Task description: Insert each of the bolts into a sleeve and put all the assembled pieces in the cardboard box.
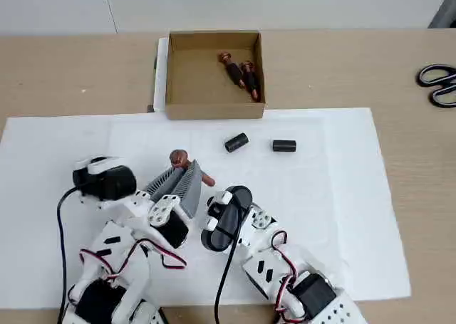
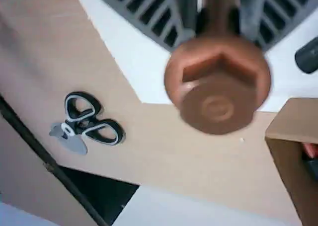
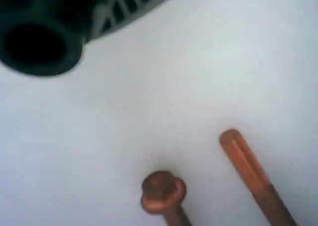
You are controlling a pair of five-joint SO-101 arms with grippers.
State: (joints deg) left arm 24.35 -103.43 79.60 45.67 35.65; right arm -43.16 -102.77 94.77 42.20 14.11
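One bolt is clamped by its shank in the left end effector, jaws closed down to shank width, head standing out past the tips. Its long axis runs along the end effector: head toward the box, shank end back between the jaws. A second bolt lies loose on the paper just beside that end effector, on the right arm's side. Near sleeve lies on the paper to the right of the held bolt and slightly toward the box, axis skewed. Far sleeve is further right, axis across the bench. The left end effector's tip is about as near to the near sleeve as the right arm is, but further from the far one. A dark tube with an open bore sits close to the right wrist camera, possibly a sleeve carried by the right end effector. Whether that end effector is open or closed cannot be told. Judgement: the held bolt leads with its head, so mating turns on getting a bore onto the buried shank end, by regrip or hand-off. Two assembled pieces are in the box. Scissors lie well apart at the bench edge.
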